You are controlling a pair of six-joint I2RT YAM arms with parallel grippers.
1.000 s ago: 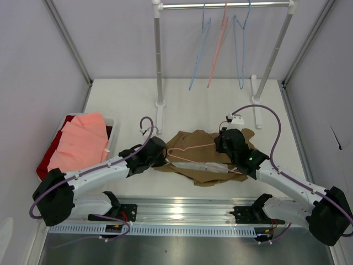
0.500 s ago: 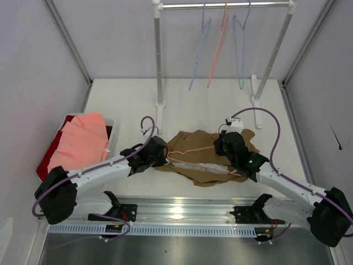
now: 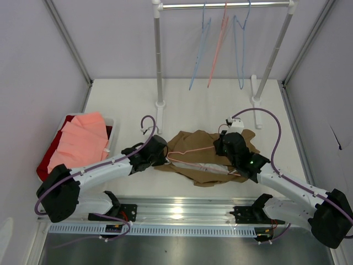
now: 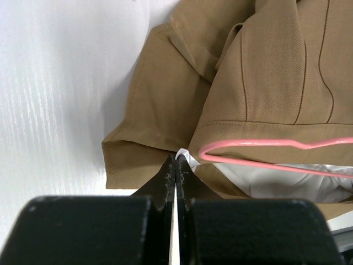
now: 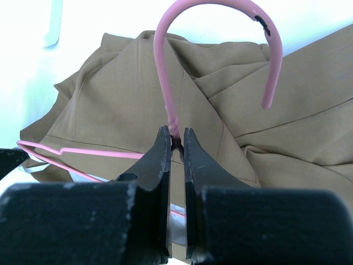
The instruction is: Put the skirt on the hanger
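Black left gripper (image 4: pixel 175 164) jaws are pinched tight on the tan-brown skirt (image 4: pixel 259 83) edge, where white lining shows. Clenched, the right gripper (image 5: pixel 176 139) grasps the pale-pink hanger (image 5: pixel 164 77) just below its hook. Rumpled, the skirt lies mid-table (image 3: pixel 127 99) with the hanger across it; blue hangers (image 3: pixel 240 66) hang beyond.

hanger (image 4: pixel 248 142) cut off right, skirt (image 4: pixel 265 72) cropped
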